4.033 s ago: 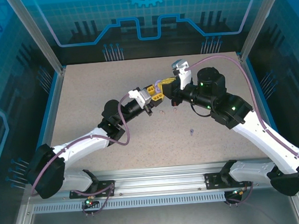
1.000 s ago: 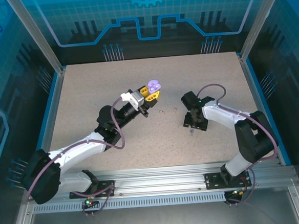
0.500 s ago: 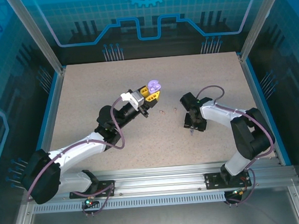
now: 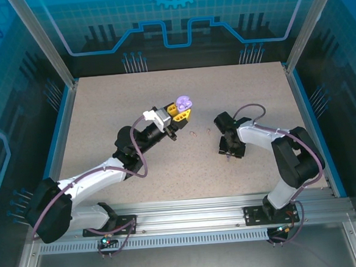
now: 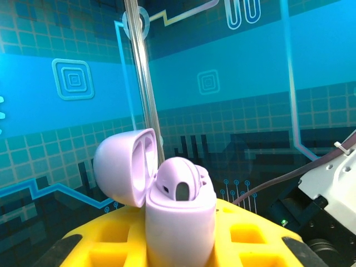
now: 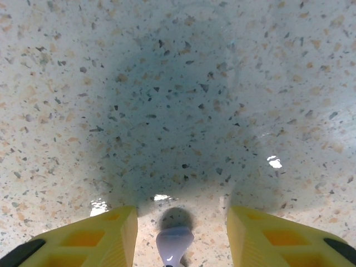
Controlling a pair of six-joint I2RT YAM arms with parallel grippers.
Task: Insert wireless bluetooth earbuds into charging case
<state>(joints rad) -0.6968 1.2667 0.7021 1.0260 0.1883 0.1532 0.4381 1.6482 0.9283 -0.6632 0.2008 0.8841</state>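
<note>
Changes first: a few seconds back both hands were bunched together mid-counter. Now the right hand (image 4: 229, 152) is down at the counter (image 4: 103, 114) right of centre, arm folded tight. Left hand (image 4: 179, 111) hasn't budged, still clamped on the purple charging case (image 5: 179, 217), lid flipped open, just above centre frame. Right hand's yellow fingers (image 6: 105, 233) are spread either side of a purple earbud (image 6: 174, 245) lying on the counter, gaps both sides, not gripping. Counter's speckled beige, with blue glowing circuit-pattern walls (image 4: 176, 23) and aluminium posts (image 4: 42, 42) around it.
</note>
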